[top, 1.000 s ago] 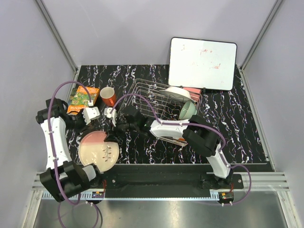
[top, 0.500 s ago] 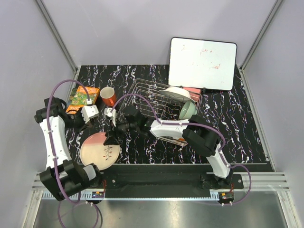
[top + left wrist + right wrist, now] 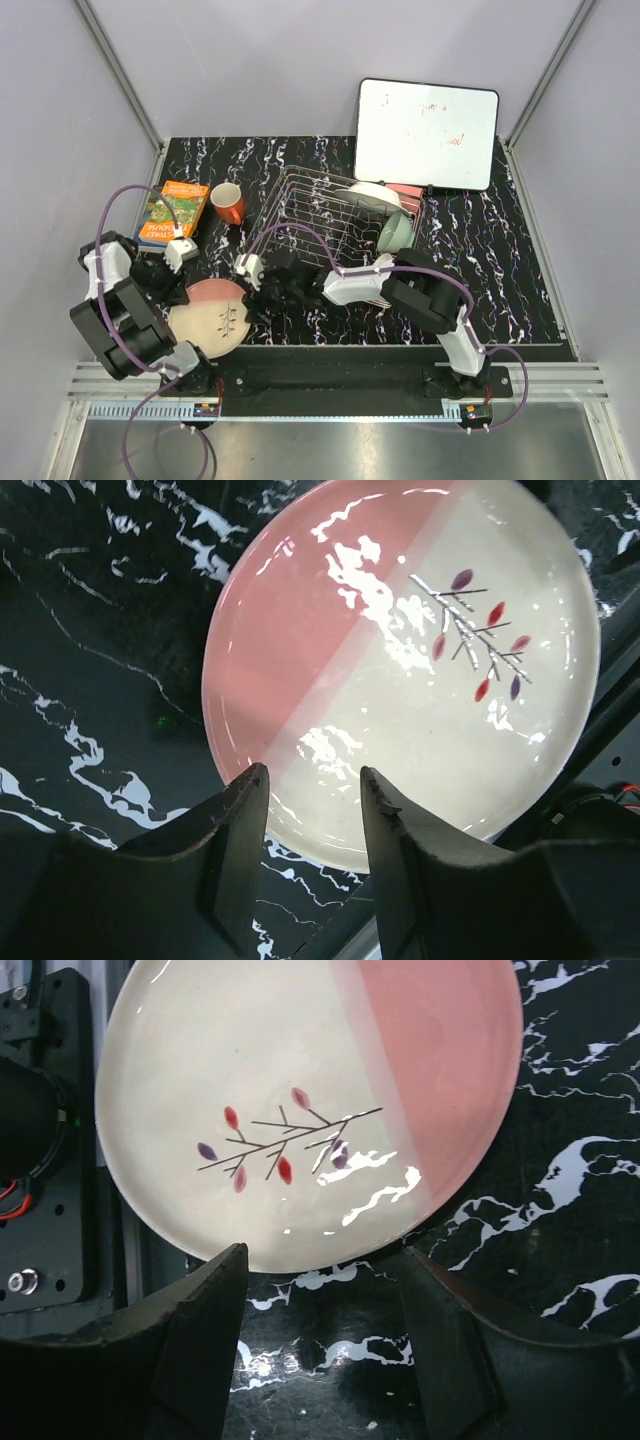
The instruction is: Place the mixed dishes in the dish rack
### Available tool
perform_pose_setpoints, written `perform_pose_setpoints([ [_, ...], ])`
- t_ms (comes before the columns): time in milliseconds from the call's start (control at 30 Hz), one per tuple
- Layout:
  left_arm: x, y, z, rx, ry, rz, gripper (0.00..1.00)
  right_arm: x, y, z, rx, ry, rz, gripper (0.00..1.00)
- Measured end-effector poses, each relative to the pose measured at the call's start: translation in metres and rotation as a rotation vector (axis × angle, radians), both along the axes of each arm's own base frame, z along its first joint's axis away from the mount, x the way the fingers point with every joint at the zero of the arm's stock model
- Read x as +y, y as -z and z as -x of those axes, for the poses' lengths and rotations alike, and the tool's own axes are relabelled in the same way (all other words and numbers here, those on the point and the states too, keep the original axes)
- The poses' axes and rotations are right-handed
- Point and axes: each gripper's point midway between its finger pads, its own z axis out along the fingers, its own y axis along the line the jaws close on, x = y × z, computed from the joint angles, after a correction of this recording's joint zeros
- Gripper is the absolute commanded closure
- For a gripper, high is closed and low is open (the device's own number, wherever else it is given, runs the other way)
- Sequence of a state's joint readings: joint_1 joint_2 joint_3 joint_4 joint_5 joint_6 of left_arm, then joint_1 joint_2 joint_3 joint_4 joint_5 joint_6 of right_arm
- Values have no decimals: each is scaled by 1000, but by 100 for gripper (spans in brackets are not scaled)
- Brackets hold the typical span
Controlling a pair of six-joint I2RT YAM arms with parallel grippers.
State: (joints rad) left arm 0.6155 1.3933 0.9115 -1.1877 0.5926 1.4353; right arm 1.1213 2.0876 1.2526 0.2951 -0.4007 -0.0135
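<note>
Plate (image 3: 205, 322) lying flat, left end effector (image 3: 310, 780) newly spread; right end effector (image 3: 322, 1260) spread

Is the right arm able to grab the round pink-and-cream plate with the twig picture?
Probably yes. The right gripper hovers open just beside the pink-and-cream plate, nothing between them, though it lies flat on the black marbled table.

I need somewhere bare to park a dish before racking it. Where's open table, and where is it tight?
Widest bare patch: right of the rack, out to the table edge, in front of the whiteboard. A narrower strip runs behind the book and mug. Near left is crowded: the plate lies there, left gripper and right gripper at its rim.
</note>
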Motion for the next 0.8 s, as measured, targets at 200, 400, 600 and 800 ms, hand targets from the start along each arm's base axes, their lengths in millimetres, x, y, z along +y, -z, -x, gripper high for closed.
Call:
perform_pose_setpoints([
  [200,18,15,2,34,-60,-1,52,5,-1,-6,-7,25,-3,34],
  [400,19,36,11,95,-77,38,38,17,-1,-12,5,37,-14,34],
  [600,11,41,13,151,-86,114,41,24,-4,-15,11,44,-27,37],
  [800,1,44,16,204,-64,159,68,34,3,-17,39,40,-5,44],
])
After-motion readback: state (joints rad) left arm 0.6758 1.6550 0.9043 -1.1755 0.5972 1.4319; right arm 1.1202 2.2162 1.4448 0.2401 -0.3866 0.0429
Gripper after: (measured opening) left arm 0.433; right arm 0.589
